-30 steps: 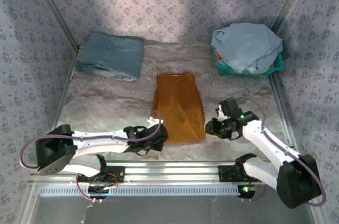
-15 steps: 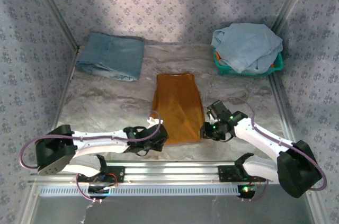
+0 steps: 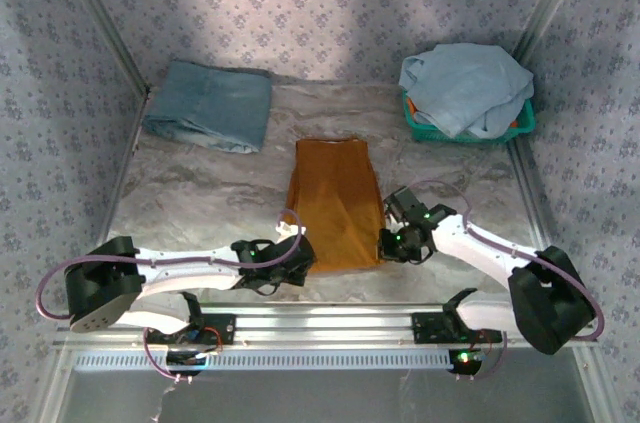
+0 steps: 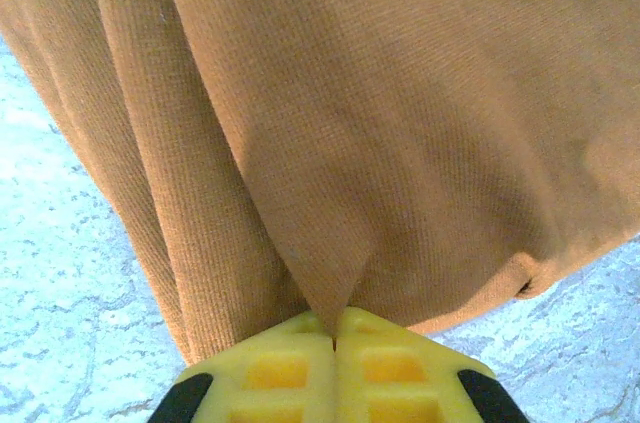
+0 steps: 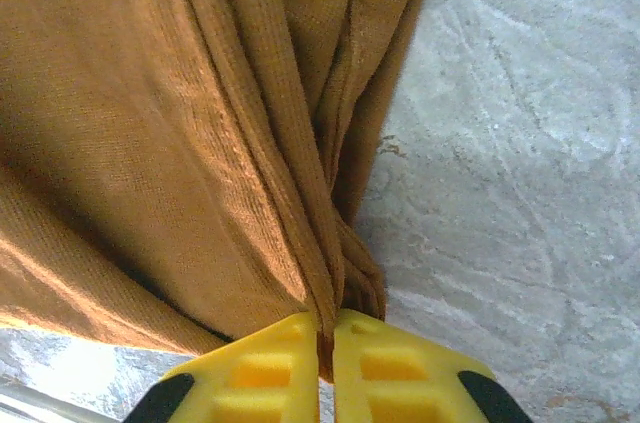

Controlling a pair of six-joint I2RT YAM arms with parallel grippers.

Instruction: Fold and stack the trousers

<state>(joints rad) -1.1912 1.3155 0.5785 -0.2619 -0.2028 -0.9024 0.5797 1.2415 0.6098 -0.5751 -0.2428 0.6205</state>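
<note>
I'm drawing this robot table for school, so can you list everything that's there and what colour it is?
table: one, grey marbled, under everything
trousers: one, rust-orange, folded, middle of the table
teal-blue garment: one, teal-blue, folded, far left corner
basket: one, green, far right corner
pale-blue garment: one, light blue, heaped in the basket
left end effector: one, yellow, shut on the trousers' near left corner
right end effector: one, yellow, shut on the trousers' near right corner
</note>
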